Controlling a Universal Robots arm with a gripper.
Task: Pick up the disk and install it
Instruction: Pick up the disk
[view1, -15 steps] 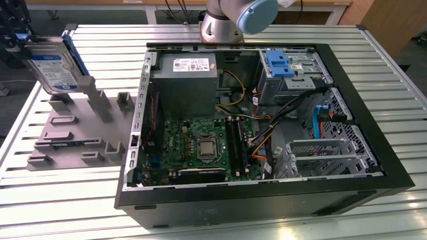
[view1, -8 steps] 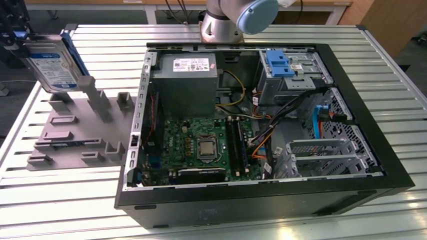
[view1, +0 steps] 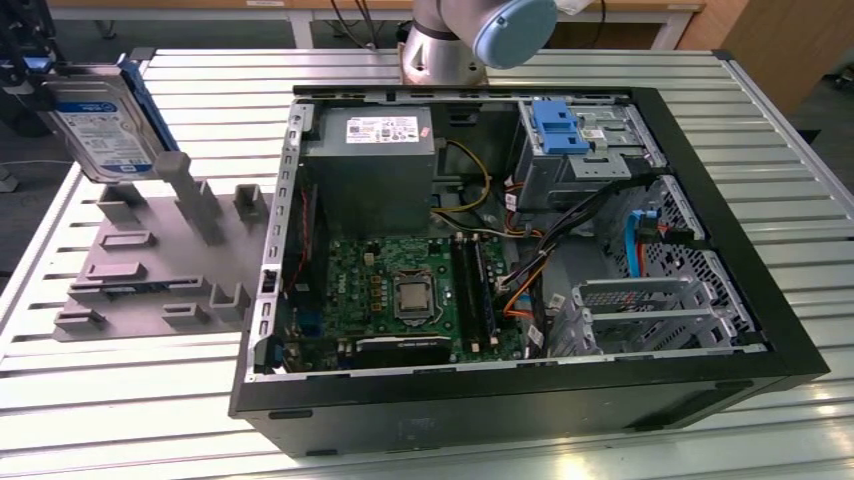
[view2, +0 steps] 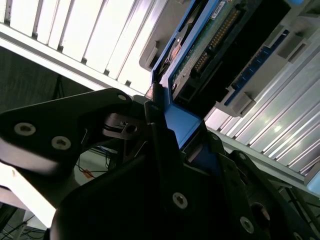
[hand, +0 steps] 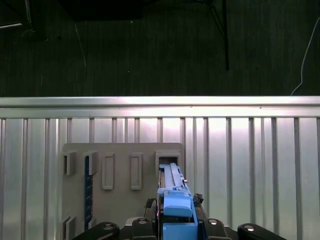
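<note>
My claw (hand: 176, 222) is clamped on the disk's (view1: 100, 120) blue rails, holding it upright over the grey holder (view1: 134, 265), probably so it clears the slots. The open computer case (view1: 534, 400) sits beside it on the worktop (view1: 134, 420).

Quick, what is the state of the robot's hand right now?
Hand: closed, holding the disk.
</note>
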